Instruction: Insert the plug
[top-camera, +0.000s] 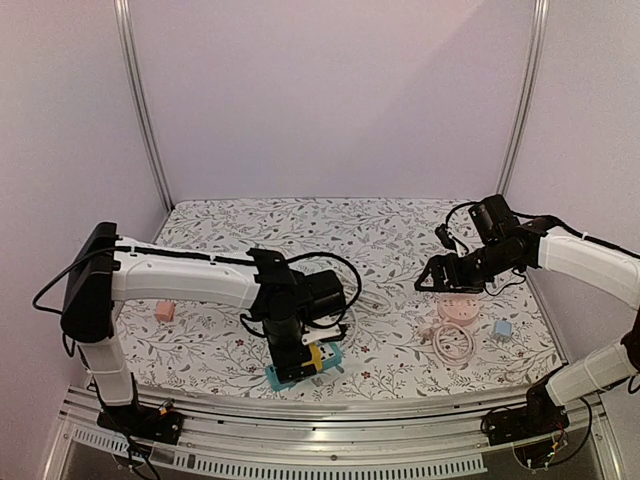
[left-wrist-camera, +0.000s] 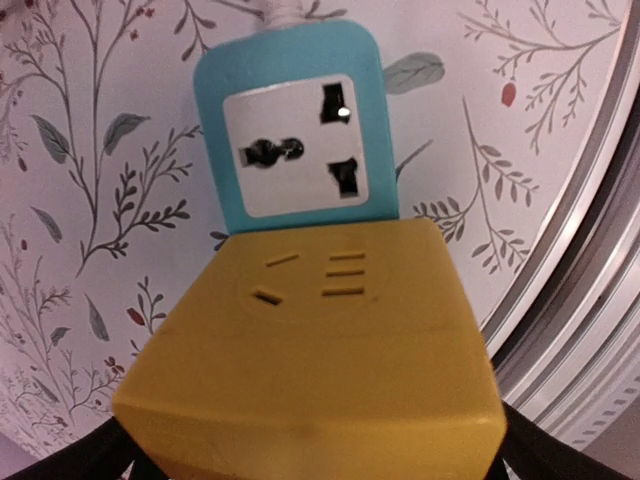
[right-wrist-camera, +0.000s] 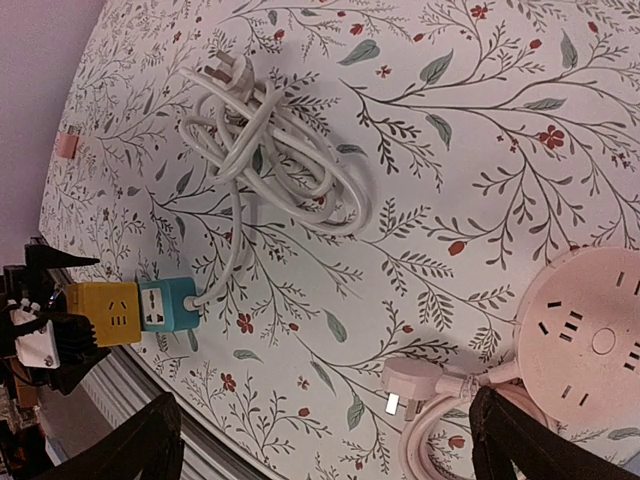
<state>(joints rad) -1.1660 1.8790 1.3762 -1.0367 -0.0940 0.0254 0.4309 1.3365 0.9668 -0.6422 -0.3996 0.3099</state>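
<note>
A yellow socket block (left-wrist-camera: 310, 350) sits on the middle of a longer teal power strip (left-wrist-camera: 292, 135) near the table's front edge. My left gripper (left-wrist-camera: 315, 445) is open around the yellow block, its black fingers at either side. In the top view the left gripper (top-camera: 295, 360) stands over both. A white cable with a plug (right-wrist-camera: 228, 75) runs coiled from the teal strip (right-wrist-camera: 168, 305). My right gripper (right-wrist-camera: 322, 400) is open and empty, above a pink plug (right-wrist-camera: 415, 385) beside a round pink power strip (right-wrist-camera: 590, 340).
A pink cube (top-camera: 165, 311) lies at the left and a light blue cube (top-camera: 503, 328) at the right. A pink cable coil (top-camera: 452, 342) lies in front of the round strip. The metal table rail (top-camera: 330, 440) runs along the front edge.
</note>
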